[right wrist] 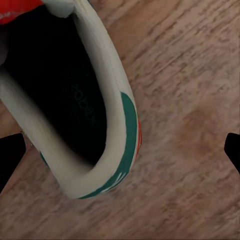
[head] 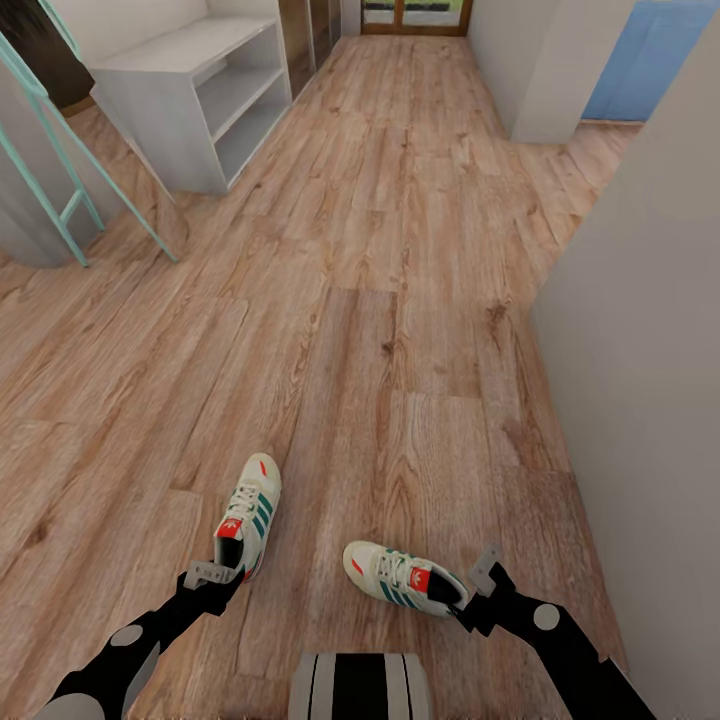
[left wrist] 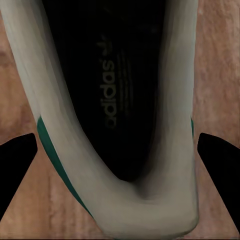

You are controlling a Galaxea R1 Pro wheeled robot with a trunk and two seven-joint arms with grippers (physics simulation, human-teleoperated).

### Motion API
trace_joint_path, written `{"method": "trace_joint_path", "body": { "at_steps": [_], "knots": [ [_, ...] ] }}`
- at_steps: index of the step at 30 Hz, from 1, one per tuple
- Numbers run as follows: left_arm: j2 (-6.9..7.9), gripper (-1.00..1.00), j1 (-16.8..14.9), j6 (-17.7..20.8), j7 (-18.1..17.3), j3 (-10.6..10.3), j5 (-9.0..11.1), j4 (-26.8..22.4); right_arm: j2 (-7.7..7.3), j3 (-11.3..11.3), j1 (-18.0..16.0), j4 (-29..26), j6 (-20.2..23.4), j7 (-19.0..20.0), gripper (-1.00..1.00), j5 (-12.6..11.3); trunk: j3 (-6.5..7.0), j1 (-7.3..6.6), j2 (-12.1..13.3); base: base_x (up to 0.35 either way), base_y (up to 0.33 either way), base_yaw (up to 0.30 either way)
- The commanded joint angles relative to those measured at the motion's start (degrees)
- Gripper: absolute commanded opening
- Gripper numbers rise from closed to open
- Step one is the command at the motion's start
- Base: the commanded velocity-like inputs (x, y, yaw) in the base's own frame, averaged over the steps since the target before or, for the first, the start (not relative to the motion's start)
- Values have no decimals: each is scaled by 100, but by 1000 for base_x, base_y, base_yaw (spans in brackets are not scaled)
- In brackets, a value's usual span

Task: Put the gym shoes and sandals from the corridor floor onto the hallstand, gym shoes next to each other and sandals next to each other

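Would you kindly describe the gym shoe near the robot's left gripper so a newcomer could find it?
On the wood floor, well short of the grey hallstand, two gym shoes lie apart. It is the left shoe, pointing up the corridor, heel at the left gripper; the other shoe lies crosswise.

A gym shoe (right wrist: 75,115) seen from above, lying on the wood floor (right wrist: 190,100).

The shoe is cream-white with a dark inside, and faint letters show on its insole. A green patch and a thin red line sit on the heel side. A bit of red shows at the shoe's tongue end. Two black fingers (right wrist: 10,157) stand wide apart, one close beside the shoe's heel, the other well away over bare floor.
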Motion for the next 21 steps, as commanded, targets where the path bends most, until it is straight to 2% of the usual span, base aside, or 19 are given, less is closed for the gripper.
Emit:
{"method": "trace_joint_path", "body": {
  "at_steps": [1,13,15,19,21],
  "knots": [
    [-3,-100,-5,-30,-29,52,-51,1,-3,11,-1,-12,29,16,100,27,-35,1,-3,0,0,0],
    [-2,-100,-32,-28,-24,75,-48,-11,-2,13,-1,-13,29,16,100,31,-99,1,-3,0,0,0],
    [12,-100,-101,-9,-21,83,-35,-132,-1,13,-1,-13,29,16,100,33,-99,1,-3,0,0,0],
    [-5,-100,-157,230,-26,101,-24,-475,-1,12,-1,-13,29,16,100,35,-99,1,-3,0,0,0],
    [-17,-100,-173,564,-32,100,-20,-803,-1,11,-1,-13,29,16,100,35,-100,1,-3,0,0,0]
  ]
}}
